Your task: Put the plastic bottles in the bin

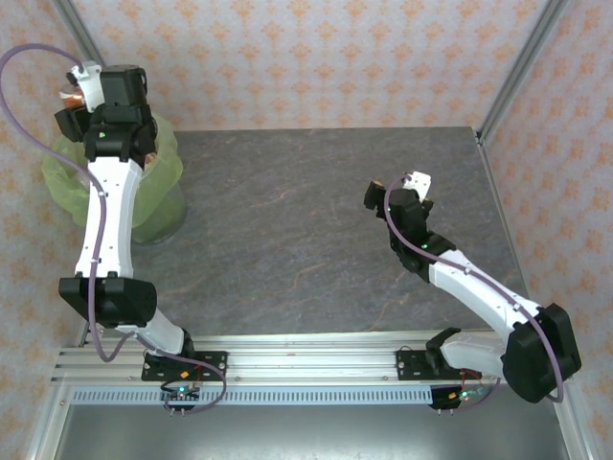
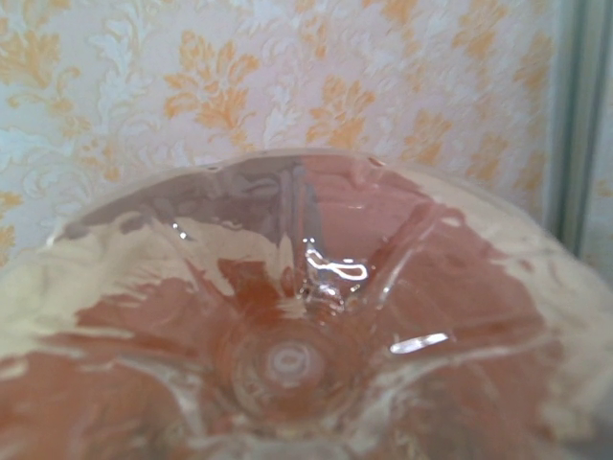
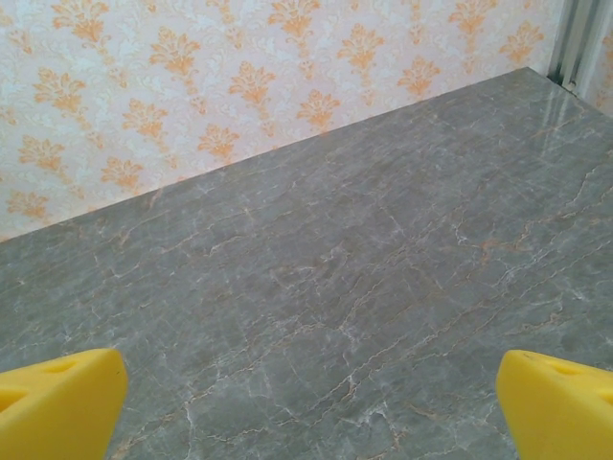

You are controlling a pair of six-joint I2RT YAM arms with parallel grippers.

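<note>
While L jaws grip clear ribbed-base bottle (image 2: 287, 335) by green-bagged round bin (image 1: 169, 165), R jaws gape wide

Grey, marble-veined bench (image 1: 316, 230); at upper left of the overhead frame, upright on it, green-lined bin (image 1: 170, 163).

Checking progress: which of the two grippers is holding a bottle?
The left gripper, above the bin: a brownish see-through bottle sits in it. The right gripper has its yellow fingers wide apart over the table.
</note>
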